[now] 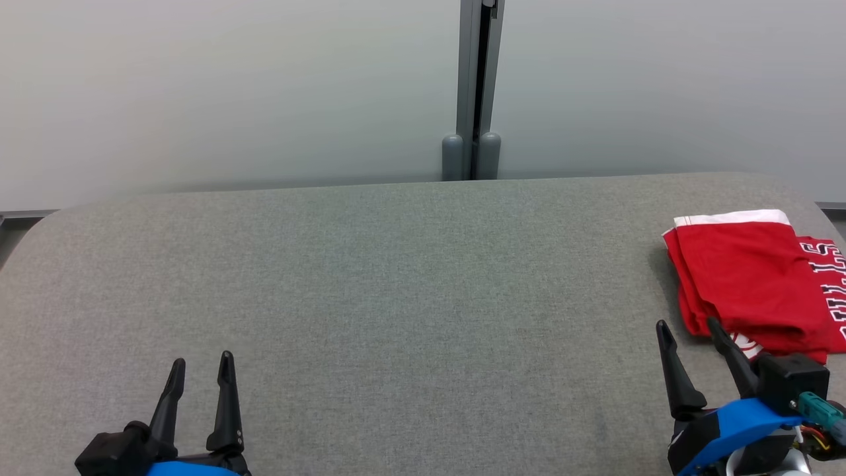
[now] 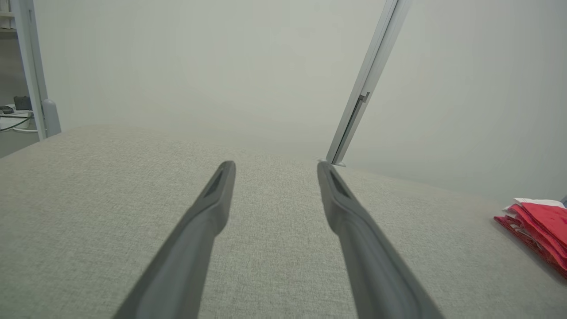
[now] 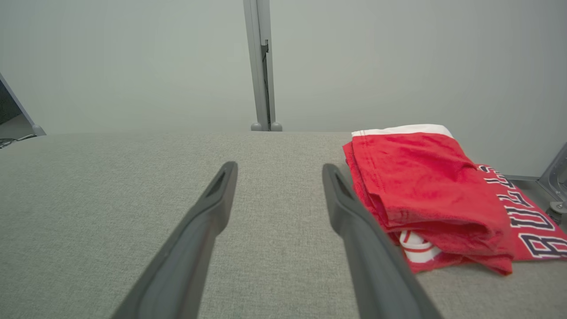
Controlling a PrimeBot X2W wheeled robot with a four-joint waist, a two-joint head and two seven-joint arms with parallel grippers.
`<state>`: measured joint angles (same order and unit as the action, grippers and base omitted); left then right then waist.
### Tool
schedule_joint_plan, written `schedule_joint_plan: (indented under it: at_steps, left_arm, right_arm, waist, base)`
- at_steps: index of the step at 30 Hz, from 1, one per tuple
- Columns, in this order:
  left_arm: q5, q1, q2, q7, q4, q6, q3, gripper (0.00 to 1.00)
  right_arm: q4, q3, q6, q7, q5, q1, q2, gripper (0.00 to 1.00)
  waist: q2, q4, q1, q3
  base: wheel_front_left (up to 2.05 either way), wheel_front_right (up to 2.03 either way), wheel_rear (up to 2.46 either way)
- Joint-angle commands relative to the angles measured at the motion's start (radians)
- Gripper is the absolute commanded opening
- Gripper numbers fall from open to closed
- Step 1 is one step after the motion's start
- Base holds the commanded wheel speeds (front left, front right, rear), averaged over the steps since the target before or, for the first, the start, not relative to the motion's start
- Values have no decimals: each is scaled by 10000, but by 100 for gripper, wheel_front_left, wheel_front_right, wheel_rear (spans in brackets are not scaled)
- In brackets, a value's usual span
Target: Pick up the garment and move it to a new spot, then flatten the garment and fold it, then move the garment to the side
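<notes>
Our red garment point(image 1: 740, 277) lies folded at the right end of the grey counter point(image 1: 396, 297), so we judge the setting-aside all but done. Both our left claw point(image 1: 202, 358) and right claw point(image 1: 687, 324) gape wide, holding nothing. The right one sits just beside the folds; we should lift it straight up and clear without snagging them

One garment point(image 1: 740, 277), one table point(image 1: 396, 284), four dark fingers point(image 1: 227, 396).
</notes>
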<state>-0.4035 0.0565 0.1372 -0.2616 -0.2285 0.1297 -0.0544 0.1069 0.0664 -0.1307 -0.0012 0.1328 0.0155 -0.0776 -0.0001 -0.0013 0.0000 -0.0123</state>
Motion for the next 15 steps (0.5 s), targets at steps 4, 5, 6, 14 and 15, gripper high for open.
schedule_joint_plan:
  at_steps: [4,5,6,14,15]
  left_arm:
    - [-10,29,81,-41,-14,6,-72,100]
    - [-14,24,87,-41,1,6,-67,100]
    - [-24,26,84,-41,21,6,-59,100]
    - [-39,118,37,-41,101,6,-61,100]
    - [-38,117,38,-41,103,6,-57,100]
  right_arm:
    - [-41,1,-2,20,-23,-49,34,100]
    - [-35,3,-2,22,-15,-56,35,100]
    - [-29,11,-2,25,-8,-56,30,100]
    - [-32,42,-2,69,-38,-63,31,100]
    - [-40,40,-2,71,-48,-63,27,100]
  waist:
    - [1,-22,0,34]
    - [1,-27,0,38]
    - [1,-34,0,42]
    - [1,-47,0,60]
    - [1,-44,0,62]
  base:
    - [0,0,0]
    - [0,0,0]
    - [0,0,0]
    - [0,0,0]
    - [0,0,0]
